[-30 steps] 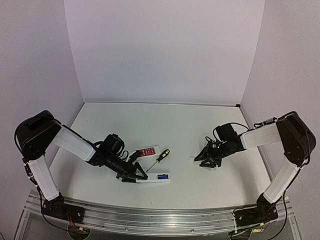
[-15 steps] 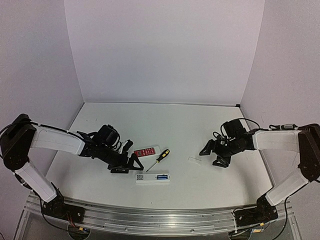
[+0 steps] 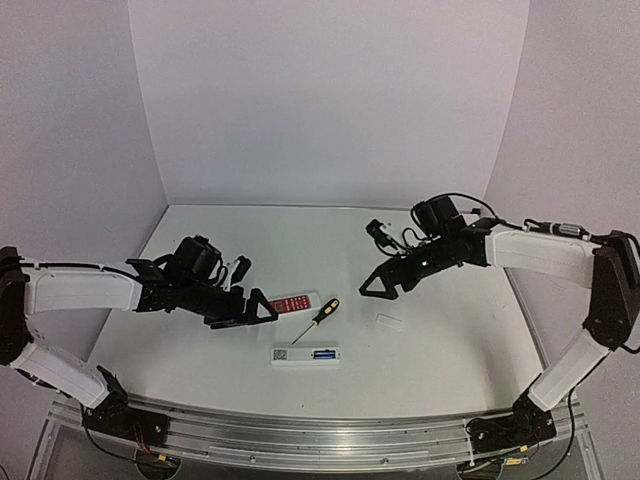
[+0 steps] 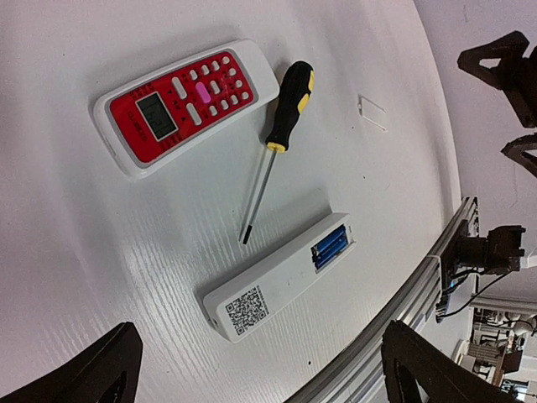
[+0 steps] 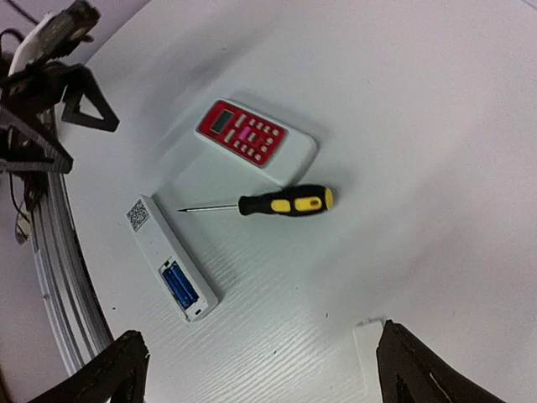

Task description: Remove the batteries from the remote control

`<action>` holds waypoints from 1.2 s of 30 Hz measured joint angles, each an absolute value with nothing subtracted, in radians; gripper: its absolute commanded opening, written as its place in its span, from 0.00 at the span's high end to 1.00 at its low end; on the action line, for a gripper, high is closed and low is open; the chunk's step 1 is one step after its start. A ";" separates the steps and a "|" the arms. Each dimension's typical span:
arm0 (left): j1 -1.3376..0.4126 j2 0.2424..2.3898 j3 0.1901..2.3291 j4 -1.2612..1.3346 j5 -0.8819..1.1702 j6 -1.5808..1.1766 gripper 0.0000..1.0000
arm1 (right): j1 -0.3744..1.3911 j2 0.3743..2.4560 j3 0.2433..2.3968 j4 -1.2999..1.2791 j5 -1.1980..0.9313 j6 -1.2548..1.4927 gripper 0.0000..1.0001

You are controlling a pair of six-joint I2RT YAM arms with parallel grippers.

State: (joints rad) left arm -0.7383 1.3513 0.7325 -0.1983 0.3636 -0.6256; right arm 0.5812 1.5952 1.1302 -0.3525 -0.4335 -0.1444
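The remote control lies face down near the front edge, its QR sticker up and its battery bay uncovered. Two blue batteries sit side by side in that bay. My left gripper hovers open to the back left of the remote control, touching nothing. My right gripper hangs open above the table's right middle, also empty. The left wrist view looks down on the remote control and batteries, with the left gripper spread wide. The right wrist view has the remote control, batteries and the open right gripper.
A red-faced remote and a black-and-yellow screwdriver lie just behind the white one. The loose white battery cover rests to the right of them. Walls close in the back and both sides, and a metal rail runs along the front.
My left gripper let go of the white remote, opened and drew back to the left. My right gripper opened, left the battery cover on the table and swung up and leftward.
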 measured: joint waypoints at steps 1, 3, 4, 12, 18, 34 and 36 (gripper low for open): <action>-0.738 1.348 0.728 -0.196 0.362 -0.627 0.00 | 0.589 1.630 1.158 -0.355 -0.450 -0.215 0.08; -0.738 1.348 0.717 -0.190 0.360 -0.629 0.00 | 0.604 1.721 1.230 -0.379 -0.471 -0.359 0.08; -0.738 1.348 0.712 -0.191 0.359 -0.632 0.00 | 0.609 1.768 1.268 -0.390 -0.475 -0.418 0.08; -0.738 1.348 0.685 -0.191 0.351 -0.676 0.00 | 0.628 2.033 1.489 -0.475 -0.489 -0.779 0.09; -0.738 1.348 0.672 -0.192 0.347 -0.709 0.00 | 0.628 2.145 1.595 -0.513 -0.496 -0.917 0.13; -0.738 1.303 0.664 -0.252 0.336 -0.717 0.00 | 0.667 2.285 1.678 -0.575 -0.527 -1.031 0.26; -0.738 1.300 0.664 -0.256 0.335 -0.718 0.00 | 0.673 2.294 1.678 -0.579 -0.526 -1.043 0.30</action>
